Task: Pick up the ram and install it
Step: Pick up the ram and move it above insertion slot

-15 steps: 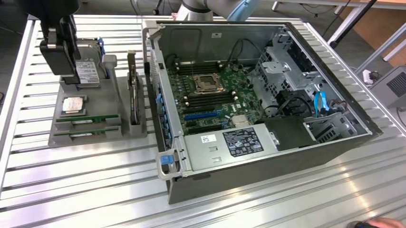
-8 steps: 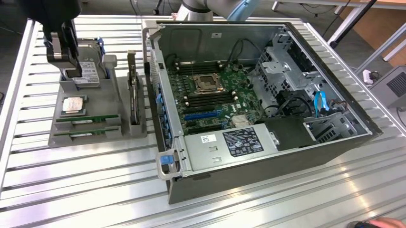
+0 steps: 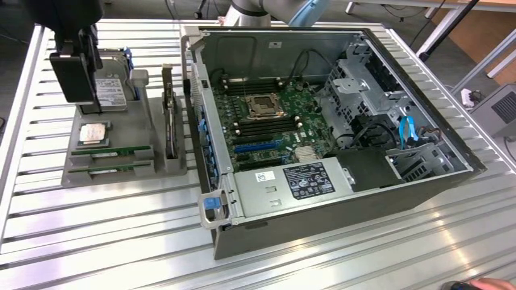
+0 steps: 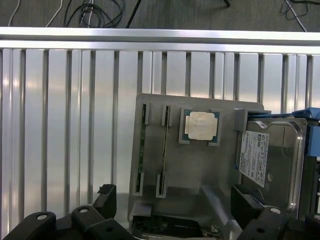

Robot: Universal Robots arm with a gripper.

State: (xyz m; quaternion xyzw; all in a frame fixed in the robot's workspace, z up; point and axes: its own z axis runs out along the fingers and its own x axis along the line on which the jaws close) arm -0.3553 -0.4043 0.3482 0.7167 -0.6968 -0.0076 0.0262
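Two ram sticks (image 3: pixel 110 150) (image 3: pixel 110 167) lie on edge in slots of the grey holder (image 3: pixel 121 178) on the slatted table, at the exterior view's left. In the wrist view they are thin green strips (image 4: pixel 142 150) (image 4: pixel 164 150) beside a silver processor chip (image 4: pixel 201 125). My gripper (image 3: pixel 81 90) hangs above the holder's far end, over the hard drive (image 3: pixel 113 87). In the wrist view the gripper (image 4: pixel 175 202) is open. Its dark fingers (image 4: pixel 105 197) stand wide apart with nothing between them, well clear of the ram.
The open computer case (image 3: pixel 419 181) lies at the exterior view's right, with its motherboard (image 3: pixel 274 121) and dark memory slots exposed. A dark expansion card (image 3: pixel 169 121) stands upright in the holder beside the case wall. A hand (image 3: pixel 484 284) shows at the bottom right corner.
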